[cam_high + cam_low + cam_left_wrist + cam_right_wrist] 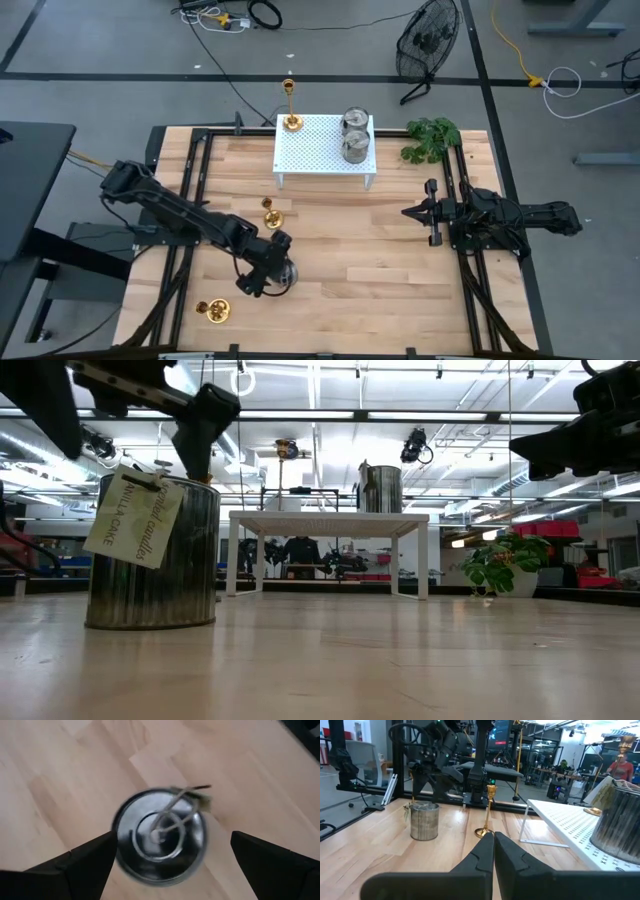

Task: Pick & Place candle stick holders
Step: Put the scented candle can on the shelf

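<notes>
One silver can under wide-open fingers

Left gripper hangs over the squat silver holder on the table's front left, fingers spread well apart and gripping nothing. Closing off-centre could skid or tip the smooth, ribbed metal can, and its paper tag might snag. Two more silver holders and one slim-stemmed gold holder occupy the white perforated rack. Right gripper, pressed closed and empty, waits at the right.
</notes>
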Controlling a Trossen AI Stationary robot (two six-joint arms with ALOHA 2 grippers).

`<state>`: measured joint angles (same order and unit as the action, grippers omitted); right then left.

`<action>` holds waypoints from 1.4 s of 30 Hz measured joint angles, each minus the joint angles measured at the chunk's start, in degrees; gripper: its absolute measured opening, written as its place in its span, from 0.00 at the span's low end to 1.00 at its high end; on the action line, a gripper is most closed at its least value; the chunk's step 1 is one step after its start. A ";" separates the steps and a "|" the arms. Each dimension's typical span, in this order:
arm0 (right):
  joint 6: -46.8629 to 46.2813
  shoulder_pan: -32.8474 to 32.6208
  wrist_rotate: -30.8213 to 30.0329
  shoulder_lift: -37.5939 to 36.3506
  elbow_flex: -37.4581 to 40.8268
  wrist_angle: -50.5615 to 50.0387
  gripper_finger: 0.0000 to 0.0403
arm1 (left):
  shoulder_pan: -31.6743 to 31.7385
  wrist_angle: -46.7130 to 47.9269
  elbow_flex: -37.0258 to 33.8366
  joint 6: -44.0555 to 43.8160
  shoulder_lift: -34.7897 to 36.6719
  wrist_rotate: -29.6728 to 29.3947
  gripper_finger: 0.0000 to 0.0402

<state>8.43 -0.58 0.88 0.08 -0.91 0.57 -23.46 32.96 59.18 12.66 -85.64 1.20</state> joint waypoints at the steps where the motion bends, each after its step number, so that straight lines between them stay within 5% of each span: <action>1: 0.02 0.00 0.01 0.00 0.00 -0.01 0.04 | 0.20 0.03 0.00 -0.04 -0.24 -0.08 0.99; 42: 0.00 0.00 0.01 0.00 0.00 0.08 0.04 | 1.29 -1.53 0.00 2.25 -2.91 0.58 0.99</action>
<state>8.43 -0.58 0.89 0.08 -0.91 0.64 -22.16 31.42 59.18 14.91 -88.55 1.78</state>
